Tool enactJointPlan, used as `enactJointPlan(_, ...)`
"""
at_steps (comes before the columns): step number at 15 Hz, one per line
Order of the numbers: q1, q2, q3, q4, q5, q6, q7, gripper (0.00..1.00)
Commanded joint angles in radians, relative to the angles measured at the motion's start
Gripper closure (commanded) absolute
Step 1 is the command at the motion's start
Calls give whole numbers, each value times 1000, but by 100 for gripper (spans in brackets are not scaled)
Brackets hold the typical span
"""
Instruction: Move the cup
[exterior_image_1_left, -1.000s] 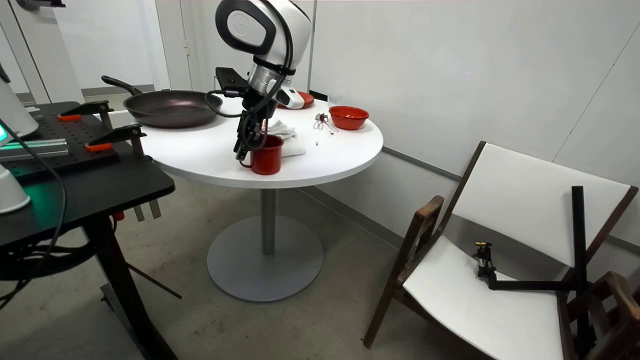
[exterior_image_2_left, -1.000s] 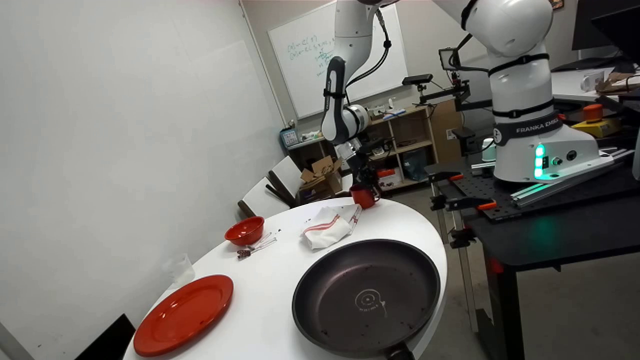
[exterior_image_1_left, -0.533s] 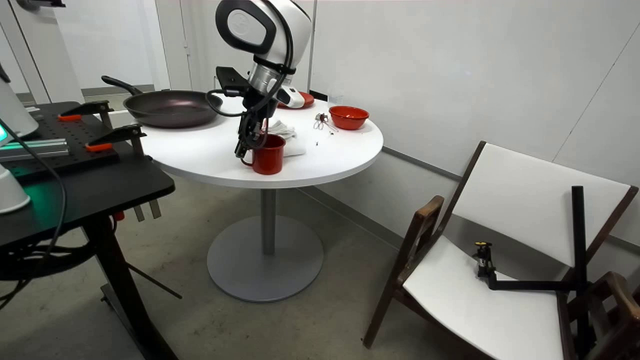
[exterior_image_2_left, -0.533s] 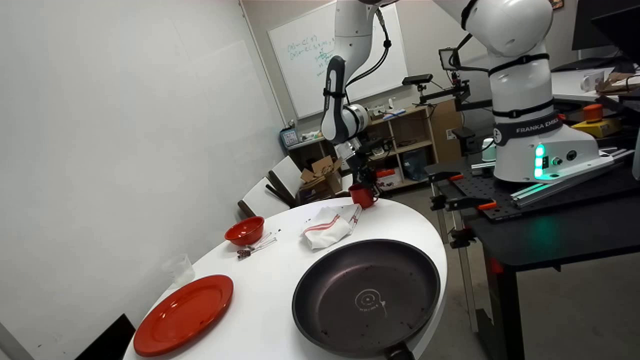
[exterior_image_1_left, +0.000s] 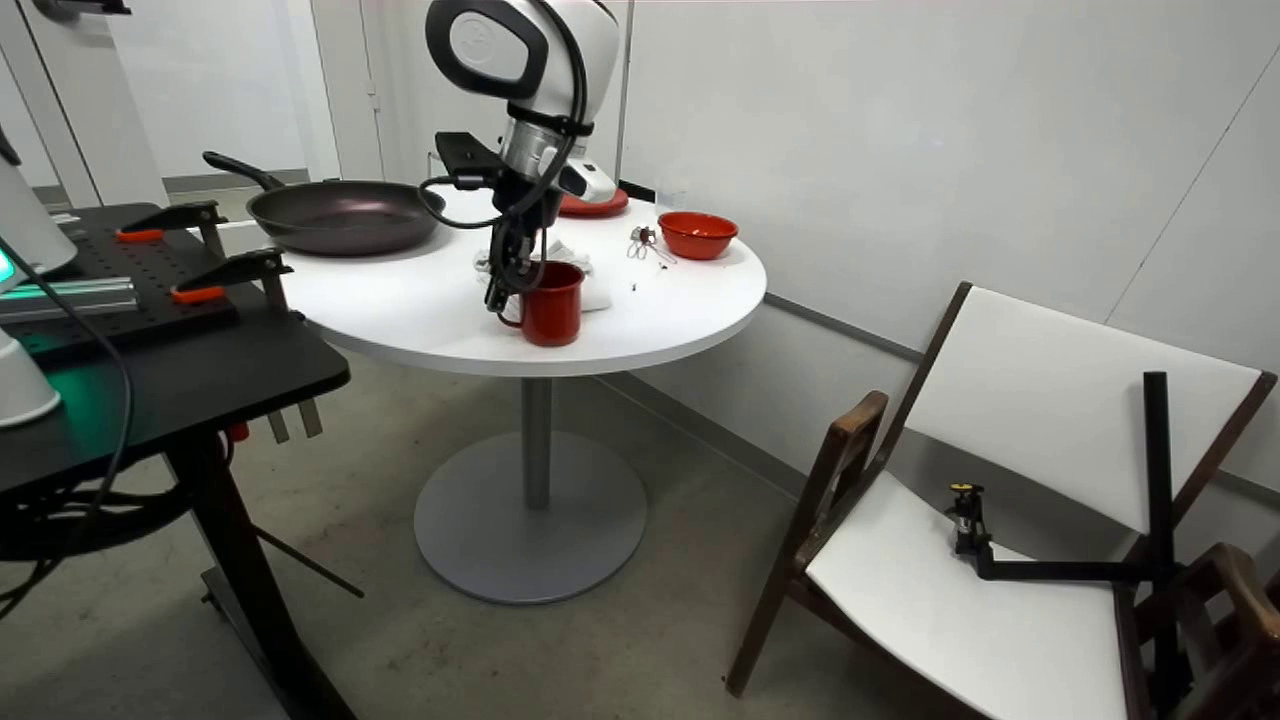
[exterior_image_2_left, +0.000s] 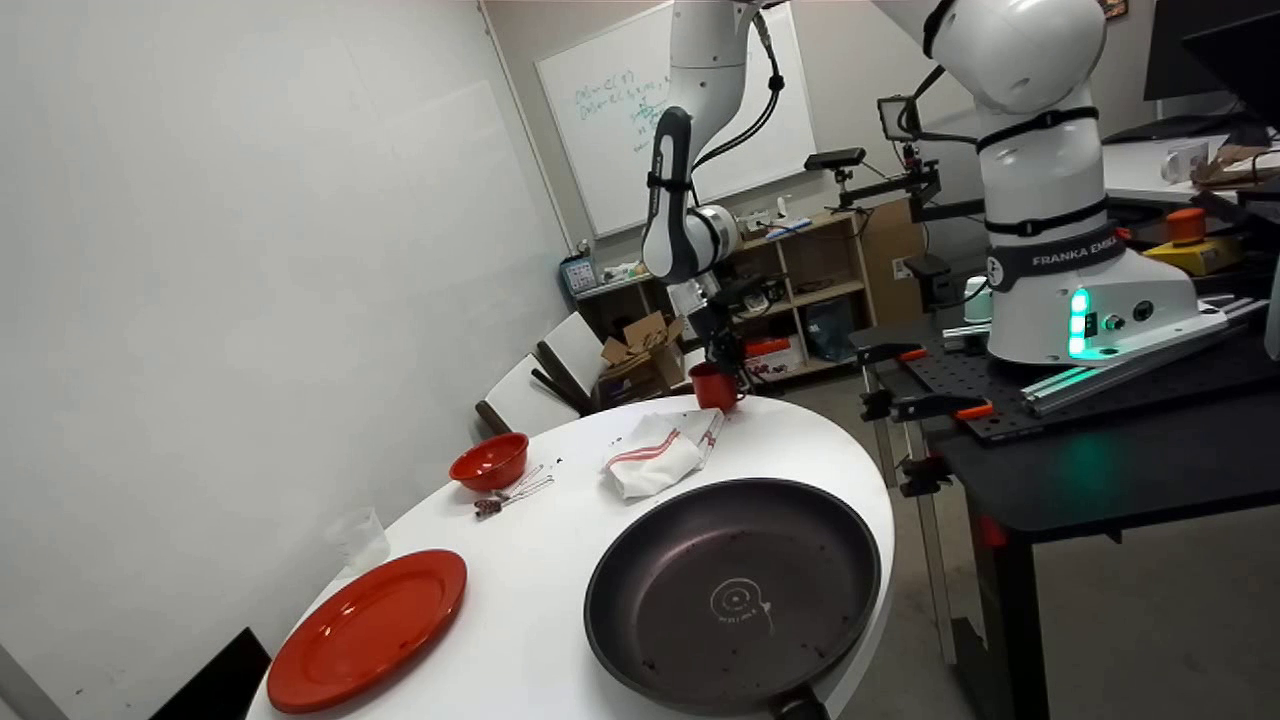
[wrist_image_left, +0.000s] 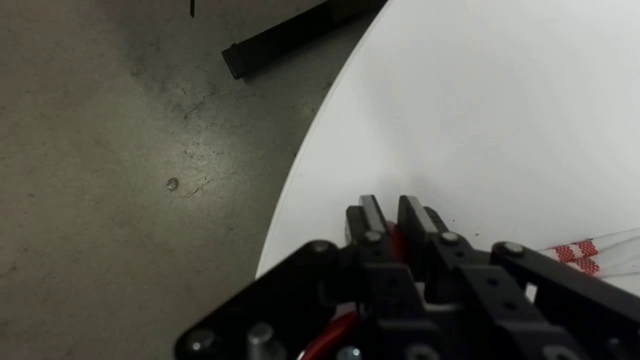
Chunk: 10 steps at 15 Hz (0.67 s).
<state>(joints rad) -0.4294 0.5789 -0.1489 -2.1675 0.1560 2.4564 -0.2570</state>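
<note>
Well, the red cup (exterior_image_1_left: 552, 306) is right at the tip of the claw (wrist_image_left: 389, 212), upright, its body just beside the fingers (wrist_image_left: 417, 215). The claw pinches the cup's handle (wrist_image_left: 396, 242): in the wrist view the jaws stand close together with a strip of red between them. More red shows lower down, largely hidden by the claw. Below the claw is the round white table (exterior_image_1_left: 690, 300); whether the cup's base touches it cannot be told. A white cloth (exterior_image_2_left: 655, 460) with red stripes lies near the claw, to its right in the wrist view; whether it meets the cup is unclear. In an exterior view, a dark frying pan (exterior_image_1_left: 345, 215) stands farther back than the claw and to its left, while a red bowl (exterior_image_1_left: 698, 245) is farther back to its right, with a small wire utensil (exterior_image_1_left: 643, 236) just beside the bowl, on the claw's side. Well apart from the claw, across the table, are a flat red plate (exterior_image_2_left: 370, 635) and, near it, a clear container (exterior_image_2_left: 358, 540). The white arm (exterior_image_2_left: 715, 110) rises above the claw. Off to the claw's right and lower, in an exterior view, is a wooden-framed chair (exterior_image_1_left: 1000, 640).
</note>
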Motion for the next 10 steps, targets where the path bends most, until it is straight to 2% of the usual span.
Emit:
enactJointPlan(1,11,-94,-9,-82,-4,63,-4,95)
enactJointPlan(5,17,-142,-20,-94,-18,59,3,95)
enactJointPlan(10,38,-227,-49,-92,-64,-13,17,95)
